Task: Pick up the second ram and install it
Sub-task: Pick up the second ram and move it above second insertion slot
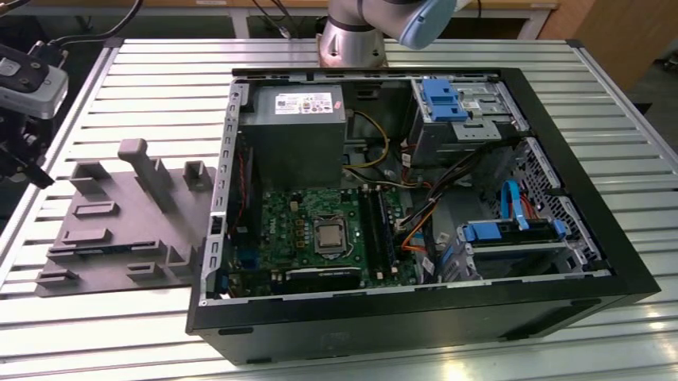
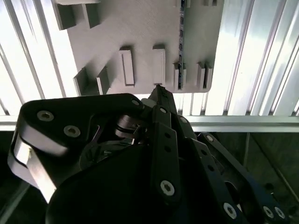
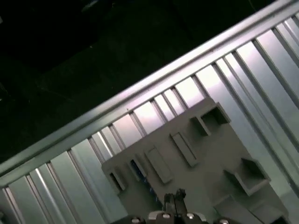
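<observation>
As the gripper (image 2: 158, 89) hangs above the grey holder block (image 2: 140, 28), its fingertips look drawn together with nothing between them. The memory stick (image 2: 181, 51) stands on edge in a slot of that block, just ahead of the tips and a little off their line. To pick it well, I judge that the fingers should part wider than the stick is thick and square up with its long edge. They should then centre over its middle and come straight down, so it lifts out without tilting or scraping the posts (image 2: 126, 67) beside it. Farther out are the ribbed metal table (image 2: 261, 56) and, in the exterior view, the open computer case (image 1: 424, 317) with its green board (image 1: 281, 226). The stick shows edge-on as a thin dark line with blue flecks, so its chips and notch are hard to make out. Whether any slot on the board is already filled I cannot tell
</observation>
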You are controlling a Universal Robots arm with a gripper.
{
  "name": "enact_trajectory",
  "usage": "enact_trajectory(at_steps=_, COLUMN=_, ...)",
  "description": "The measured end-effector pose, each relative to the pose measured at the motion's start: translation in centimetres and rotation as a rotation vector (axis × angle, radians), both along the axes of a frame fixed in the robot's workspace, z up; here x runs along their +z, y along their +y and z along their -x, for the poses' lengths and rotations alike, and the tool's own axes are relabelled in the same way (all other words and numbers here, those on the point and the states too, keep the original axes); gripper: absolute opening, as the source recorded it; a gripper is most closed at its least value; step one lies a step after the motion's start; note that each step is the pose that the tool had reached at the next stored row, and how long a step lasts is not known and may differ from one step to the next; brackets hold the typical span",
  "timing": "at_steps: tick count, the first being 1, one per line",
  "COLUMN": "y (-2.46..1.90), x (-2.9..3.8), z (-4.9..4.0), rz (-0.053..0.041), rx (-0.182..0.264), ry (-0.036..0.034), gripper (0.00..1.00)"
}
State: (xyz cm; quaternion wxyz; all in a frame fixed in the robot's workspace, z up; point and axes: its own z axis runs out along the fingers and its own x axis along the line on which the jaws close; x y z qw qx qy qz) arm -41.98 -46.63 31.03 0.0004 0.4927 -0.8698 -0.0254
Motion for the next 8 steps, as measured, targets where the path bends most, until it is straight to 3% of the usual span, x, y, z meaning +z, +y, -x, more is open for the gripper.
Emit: enact_trajectory(at_steps=8, y=0.0, x=-0.03, z=0.0, rz=-0.0001, rx=0.142, ry=0.0, gripper=0.11)
